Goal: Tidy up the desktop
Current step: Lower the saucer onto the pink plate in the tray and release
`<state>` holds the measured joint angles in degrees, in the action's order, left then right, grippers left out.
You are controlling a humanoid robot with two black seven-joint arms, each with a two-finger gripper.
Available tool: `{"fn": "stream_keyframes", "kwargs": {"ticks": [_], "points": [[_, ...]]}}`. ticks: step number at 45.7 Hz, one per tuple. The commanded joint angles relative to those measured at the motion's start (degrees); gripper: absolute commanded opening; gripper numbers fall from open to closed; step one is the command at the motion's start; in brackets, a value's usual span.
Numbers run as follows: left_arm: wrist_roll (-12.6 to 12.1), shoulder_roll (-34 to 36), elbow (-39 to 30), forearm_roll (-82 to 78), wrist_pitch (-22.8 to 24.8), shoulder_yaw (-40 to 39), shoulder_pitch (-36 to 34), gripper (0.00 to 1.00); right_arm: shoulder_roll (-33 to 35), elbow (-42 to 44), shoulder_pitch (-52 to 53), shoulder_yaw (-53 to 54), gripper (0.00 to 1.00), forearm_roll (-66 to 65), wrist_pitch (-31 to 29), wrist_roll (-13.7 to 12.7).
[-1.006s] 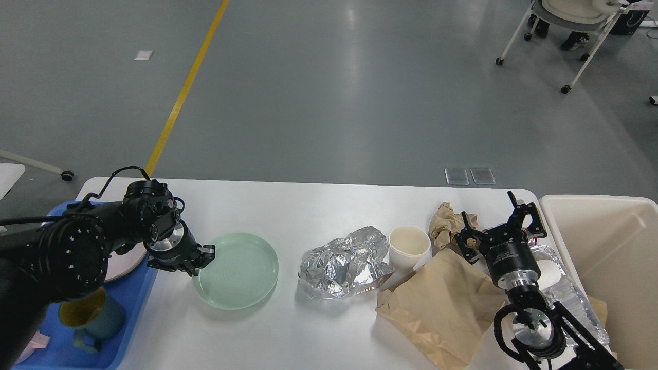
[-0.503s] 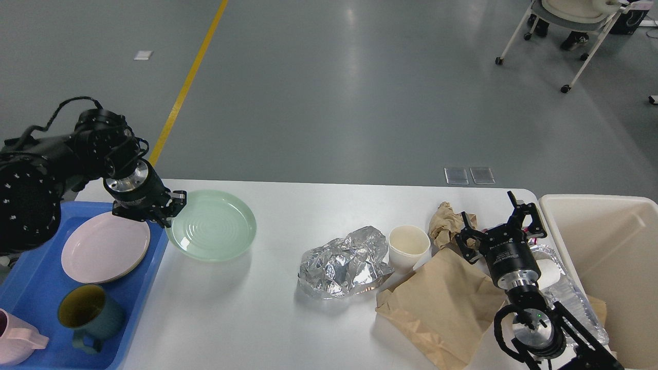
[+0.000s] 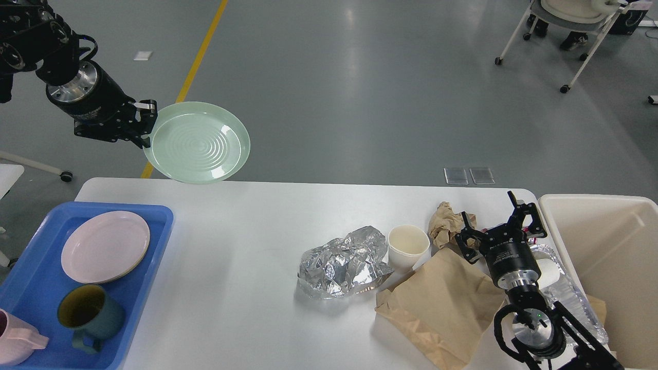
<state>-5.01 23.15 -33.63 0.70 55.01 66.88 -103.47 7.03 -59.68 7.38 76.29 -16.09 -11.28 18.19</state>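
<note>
In the upper left of the frame, the left gripper holds a pale green plate by its left rim, the jaws closed on that edge, and the plate hangs in the air above the far left edge of the desk. The plate is tilted a little toward the camera, and nothing touches it from below. Below and to the left of it lies the blue tray, at the lower left of the frame, with a pink plate and a dark mug inside. I think the coming move goes down and left from the jaws, to the tray, and the left arm is the nearer one.

At the lower right, the right gripper stands with its jaws wide apart and empty, over the brown paper bag, beside the beige bin.
</note>
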Motion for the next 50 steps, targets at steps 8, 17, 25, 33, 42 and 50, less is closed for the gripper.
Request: {"fn": "stream_keyframes", "kwargs": {"ticks": [8,17,25,33,42,50], "points": [[0.09,7.96,1.81,0.09,-0.01,-3.07,7.39,0.00,0.00,0.00,0.00,0.00,1.00,0.00,-0.06,0.00],[-0.17,8.93,9.63,0.00,-3.50,-5.18,20.13,0.00,0.00,0.00,0.00,0.00,1.00,0.00,-0.06,0.00],[-0.44,8.93,14.55,-0.44,-9.30,-5.36,26.73,0.00,0.00,0.00,0.00,0.00,1.00,0.00,-0.06,0.00],[-0.61,8.67,16.14,-0.70,-14.75,-5.45,31.21,0.00,0.00,0.00,0.00,0.00,1.00,0.00,-0.06,0.00],[-0.52,8.05,16.58,-0.70,-15.54,-5.62,34.91,0.00,0.00,0.00,0.00,0.00,1.00,0.00,-0.06,0.00],[-0.52,7.70,17.98,-0.70,-15.46,-7.56,37.55,0.00,0.00,0.00,0.00,0.00,1.00,0.00,-0.06,0.00]]}}
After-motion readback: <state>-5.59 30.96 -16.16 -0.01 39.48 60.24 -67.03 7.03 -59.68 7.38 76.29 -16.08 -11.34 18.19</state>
